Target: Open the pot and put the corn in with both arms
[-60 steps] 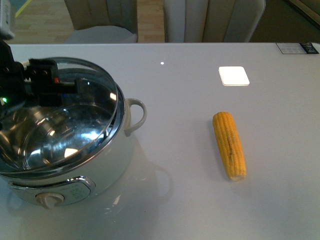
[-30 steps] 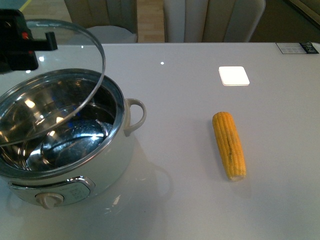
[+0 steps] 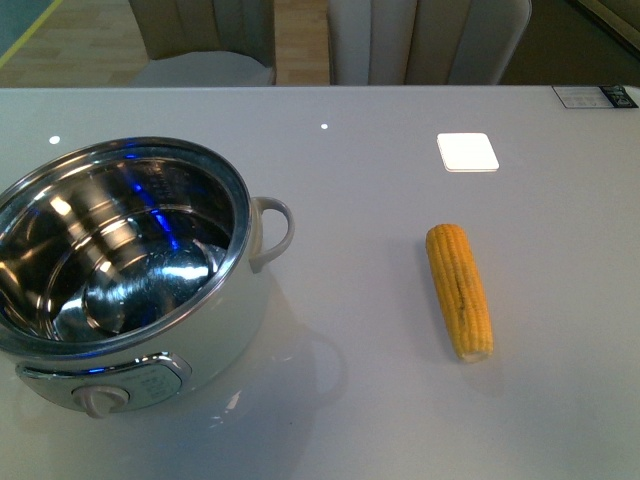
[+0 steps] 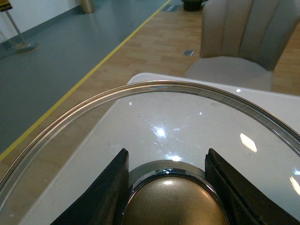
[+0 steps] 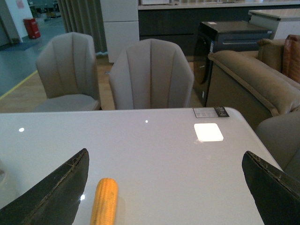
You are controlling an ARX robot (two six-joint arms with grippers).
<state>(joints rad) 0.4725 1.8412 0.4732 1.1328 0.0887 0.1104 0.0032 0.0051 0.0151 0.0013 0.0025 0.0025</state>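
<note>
The white pot (image 3: 130,290) stands uncovered at the table's left, its shiny steel inside bare, a looped handle (image 3: 272,230) on its right side and a beige dial (image 3: 100,400) in front. The yellow corn (image 3: 459,290) lies on the table to the right of the pot. Neither arm shows in the front view. In the left wrist view my left gripper (image 4: 171,187) is shut on the bronze knob (image 4: 173,201) of the glass pot lid (image 4: 154,89), held above the table. My right gripper (image 5: 164,187) is open above the table, the corn (image 5: 104,201) near its one finger.
A white square patch (image 3: 467,152) lies on the table beyond the corn, and a label (image 3: 595,96) sits at the far right corner. Beige chairs (image 5: 150,75) stand behind the table's far edge. A sofa (image 5: 253,89) is off to the right.
My left gripper has lifted the glass lid off the pot and carried it up and left out of the front view. The pot now stands uncovered. The corn has not moved.
</note>
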